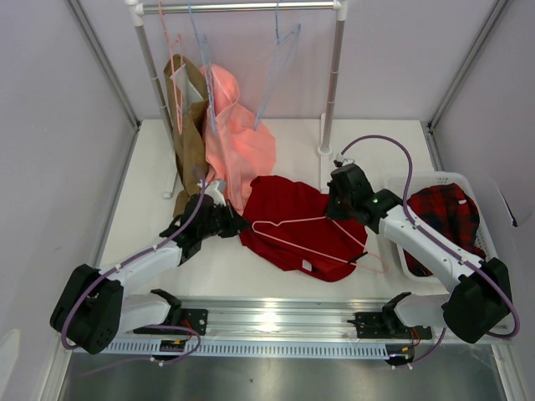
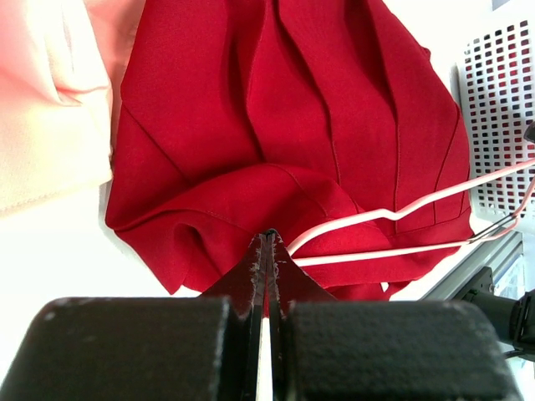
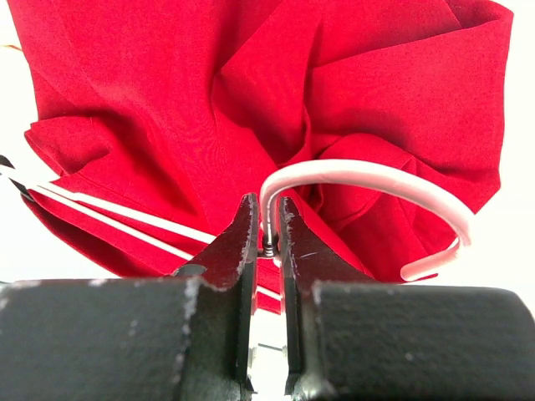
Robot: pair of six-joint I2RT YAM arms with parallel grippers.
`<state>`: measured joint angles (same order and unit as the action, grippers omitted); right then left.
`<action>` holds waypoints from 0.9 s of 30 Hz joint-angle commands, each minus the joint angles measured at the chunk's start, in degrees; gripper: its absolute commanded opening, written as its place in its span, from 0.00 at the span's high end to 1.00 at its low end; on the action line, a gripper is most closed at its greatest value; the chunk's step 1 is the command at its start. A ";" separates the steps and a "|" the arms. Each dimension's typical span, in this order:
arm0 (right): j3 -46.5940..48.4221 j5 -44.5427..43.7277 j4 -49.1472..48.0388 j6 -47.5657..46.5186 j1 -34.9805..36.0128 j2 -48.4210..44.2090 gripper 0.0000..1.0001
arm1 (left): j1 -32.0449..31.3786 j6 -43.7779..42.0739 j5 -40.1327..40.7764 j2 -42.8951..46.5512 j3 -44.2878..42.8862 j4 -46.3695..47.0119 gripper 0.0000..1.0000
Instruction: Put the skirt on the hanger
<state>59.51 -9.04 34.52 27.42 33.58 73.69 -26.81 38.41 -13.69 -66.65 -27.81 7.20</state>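
Two arms work here, each with one gripper; there is one skirt (image 1: 286, 200), dark red, and four hangers in all; three garments and one plaid cloth (image 1: 449, 213) complete the count. The skirt lies spread and rumpled on the white table (image 1: 150, 167) just in front of the clothes rack (image 1: 242, 7), below the rack's right half; the pale pink hanger (image 3: 359, 171) is held in the air above the skirt, its hook end toward the side away from the rack's left post. The left gripper (image 2: 266, 246) sits at the skirt's edge nearest the rack's left side, jaws pressed together above the red cloth, with the hanger's rounded corner just beside its tips; the right gripper (image 3: 267, 236) sits at the skirt's opposite edge, jaws clamped on the hanger's wire at the base of the hook, the red cloth bunched just beyond. On the rack's rail hang two light blue hangers (image 1: 270, 92), one bearing a salmon-pink garment (image 1: 242, 142), and a pink rail hanger (image 1: 173, 63) bearing a brown garment (image 1: 188, 142); one white basket (image 1: 430, 176) stands in front of and to the right of the rack, holding the plaid cloth.
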 commanded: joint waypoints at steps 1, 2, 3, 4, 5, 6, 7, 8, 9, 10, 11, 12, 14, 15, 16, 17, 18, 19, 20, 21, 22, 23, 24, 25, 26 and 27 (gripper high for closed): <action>2.46 -0.82 0.02 -0.52 -0.10 -1.09 1.00 | 0.70 -1.76 0.42 0.65 -2.07 0.88 1.00; 2.54 0.41 0.11 -0.70 -0.27 -0.83 1.00 | 0.70 -1.59 0.42 0.99 -1.72 1.23 1.00; 2.72 0.42 0.54 -0.70 -0.36 -0.13 1.00 | 0.70 -1.59 0.51 1.87 -1.11 1.93 1.00; 2.63 0.77 0.46 -0.79 -0.36 0.05 1.00 | 0.70 -1.41 0.51 2.14 -0.76 2.20 1.00; 2.55 1.47 0.20 -0.96 -0.36 0.05 1.00 | 0.70 -1.67 0.42 2.32 -0.58 2.20 1.00; 2.37 3.39 -0.24 -1.14 -0.36 0.14 1.00 | 0.70 -1.76 0.51 2.58 -0.40 2.12 1.00; 1.93 4.46 -0.42 -1.23 -0.27 0.22 1.00 | 0.70 -2.02 0.51 2.75 -0.23 2.20 1.00; 2.02 5.60 -0.51 -1.40 -0.27 0.40 1.00 | 0.70 -2.11 0.42 2.93 0.04 2.72 1.00; 1.93 6.92 -0.34 -1.40 -0.27 0.58 1.00 | 0.70 -2.20 0.33 3.28 0.30 3.95 1.00; 1.76 7.36 -0.33 -1.66 -0.10 0.66 1.00 | 0.70 -2.03 0.16 3.98 0.83 4.66 1.00; 1.23 8.06 -0.42 -1.67 -0.10 0.66 1.00 | 0.70 -2.03 0.16 4.33 1.35 5.19 1.00; 0.97 8.77 -0.51 -1.67 -0.01 0.40 1.00 | 0.70 -2.03 0.16 4.69 1.71 5.97 1.00; -0.17 10.96 -0.95 -1.58 -0.10 0.05 1.00 | 0.70 -2.20 -0.02 6.18 3.54 7.38 1.00; -0.53 11.67 -1.04 -1.49 -0.18 -0.04 1.00 | 0.70 -2.03 -0.10 7.05 4.60 9.13 1.00; -0.88 13.07 -1.30 -1.14 -0.27 -0.30 1.00 | 0.70 -1.85 -0.11 7.76 5.13 9.75 1.00; -1.67 13.78 -1.82 -0.97 -0.27 -0.39 1.00 | 0.70 -1.85 -0.11 8.90 6.88 10.98 1.00; -2.20 14.04 -2.18 -0.70 -0.19 -0.56 1.00 | 0.70 -1.85 -0.28 9.34 7.42 11.51 1.00; -2.55 14.31 -2.35 -0.18 -0.27 -0.74 1.00 | 0.70 -1.94 -0.28 9.78 7.86 12.04 1.00; -2.99 14.83 -2.88 0.00 -0.53 -1.09 1.00 | 0.70 -1.85 -0.28 10.66 8.38 12.74 1.00; -3.77 15.53 -3.06 0.09 -0.80 -1.27 1.00 | 0.70 -1.85 -0.28 11.10 9.78 13.18 1.00; -4.22 16.76 -3.49 0.26 -1.15 -1.27 1.00 | 0.70 -1.68 -0.46 11.54 10.40 13.88 1.00; -4.48 17.29 -3.93 0.53 -1.50 -1.53 1.00 | 0.62 -1.50 -0.72 12.50 11.54 15.72 1.00; -5.18 17.73 -4.37 0.53 -1.59 -1.62 1.00 | 0.62 -0.98 -1.50 12.77 12.86 16.69 1.00; -5.45 18.17 -4.72 0.62 -1.85 -1.62 1.00 | 0.62 -0.89 -1.86 13.12 13.83 17.49 1.00; -5.63 18.61 -4.90 0.70 -1.94 -1.62 1.00 | 0.62 -0.71 -2.21 13.30 14.10 18.45 1.00; -5.63 18.79 -5.08 0.71 -1.94 -1.53 1.00 | 0.62 -0.62 -2.30 13.65 14.45 18.90 1.00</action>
<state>54.22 5.85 31.18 27.46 31.77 73.78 -26.72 37.56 -14.52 -54.54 -14.46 18.92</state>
